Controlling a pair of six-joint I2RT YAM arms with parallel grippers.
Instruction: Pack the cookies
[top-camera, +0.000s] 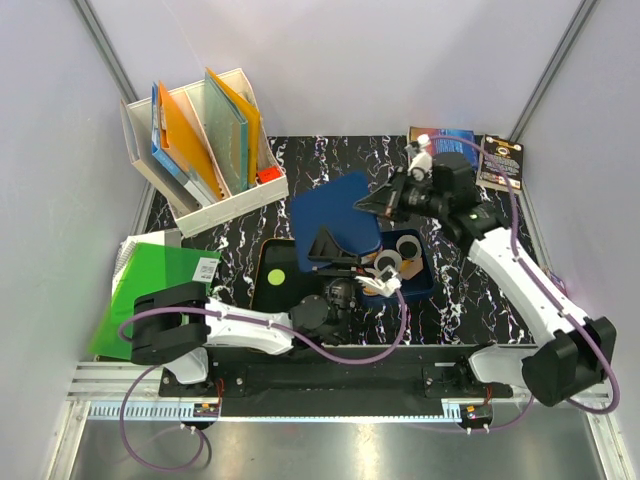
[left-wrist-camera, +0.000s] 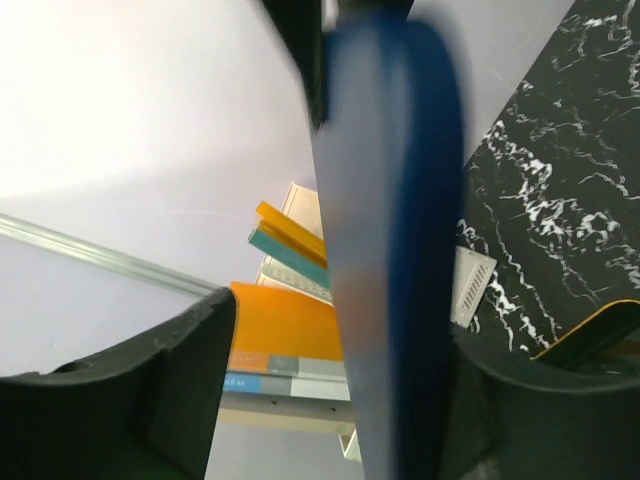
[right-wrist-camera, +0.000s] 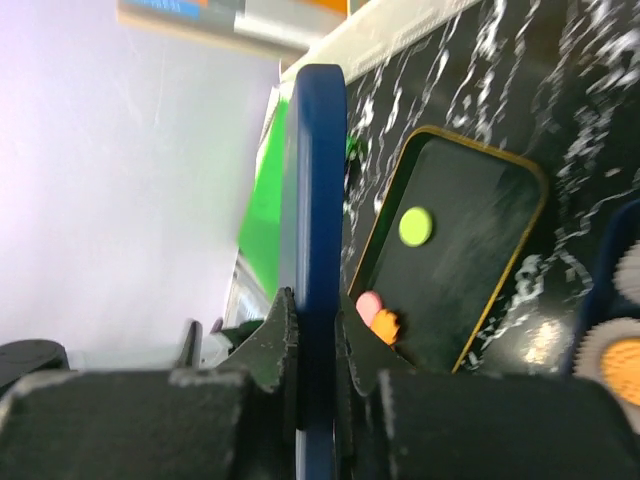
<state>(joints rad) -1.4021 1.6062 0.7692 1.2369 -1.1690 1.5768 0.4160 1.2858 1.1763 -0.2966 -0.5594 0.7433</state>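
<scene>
My right gripper (top-camera: 384, 203) (right-wrist-camera: 318, 335) is shut on the edge of a blue lid (top-camera: 335, 215) (right-wrist-camera: 318, 180) and holds it roughly flat above the table. The left gripper (top-camera: 330, 250) (left-wrist-camera: 335, 400) is open, and the lid (left-wrist-camera: 400, 250) is between its fingers with a gap on the left side. On the black gold-rimmed tray (top-camera: 262, 290) (right-wrist-camera: 470, 290) lie a green cookie (top-camera: 277, 275) (right-wrist-camera: 415, 227), a pink cookie (right-wrist-camera: 368, 303) and an orange cookie (right-wrist-camera: 388, 324). A blue box (top-camera: 428, 282) holds white cup liners, one with an orange cookie (right-wrist-camera: 625, 357).
A white file holder (top-camera: 225, 205) with orange and blue folders stands at the back left. A green folder (top-camera: 150, 285) lies at the left edge. Two booklets (top-camera: 498, 160) lie at the back right. Grey walls close in on three sides.
</scene>
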